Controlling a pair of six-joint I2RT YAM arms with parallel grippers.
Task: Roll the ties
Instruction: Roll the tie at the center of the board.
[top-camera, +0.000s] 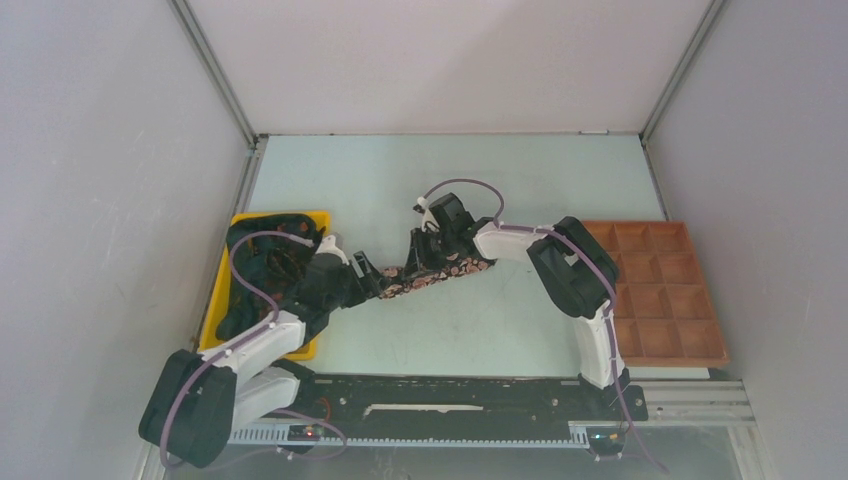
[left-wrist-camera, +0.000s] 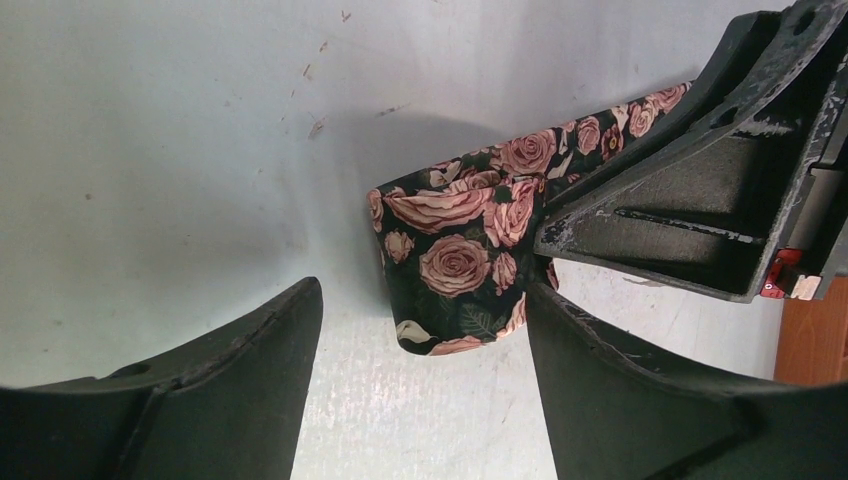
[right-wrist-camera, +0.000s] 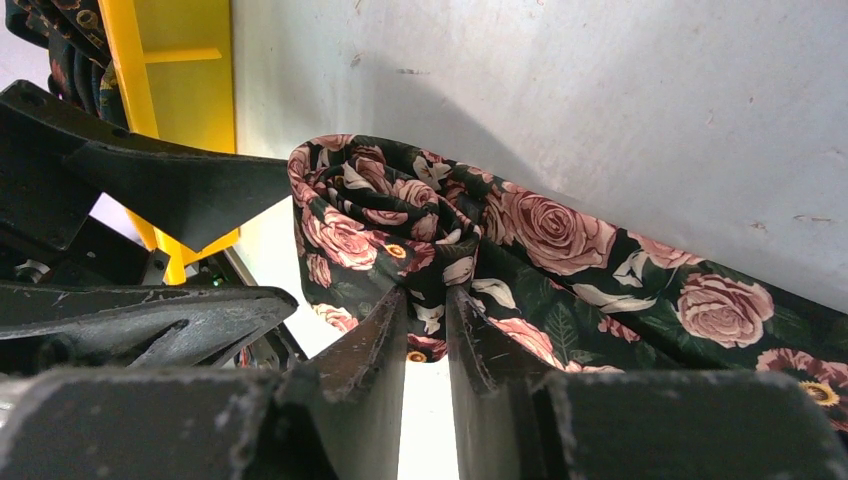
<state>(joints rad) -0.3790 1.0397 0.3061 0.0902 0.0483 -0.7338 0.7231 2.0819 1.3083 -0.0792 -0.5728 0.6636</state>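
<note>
A black tie with pink roses (top-camera: 440, 275) lies across the middle of the table, its left end rolled into a small coil. My right gripper (top-camera: 425, 258) is shut on that coil; in the right wrist view its jaws (right-wrist-camera: 428, 298) pinch the fabric of the tie (right-wrist-camera: 560, 245) at the roll's centre. My left gripper (top-camera: 372, 287) is open just left of the coil. In the left wrist view the tie's rolled end (left-wrist-camera: 455, 265) hangs between the spread jaws (left-wrist-camera: 422, 300), close to the right finger (left-wrist-camera: 600, 380). More ties (top-camera: 270, 262) lie piled in the yellow tray.
The yellow tray (top-camera: 318, 216) stands at the left edge of the table, behind my left arm. A brown wooden tray with several compartments (top-camera: 660, 290) stands at the right. The right gripper's body (left-wrist-camera: 700, 190) crowds the left wrist view.
</note>
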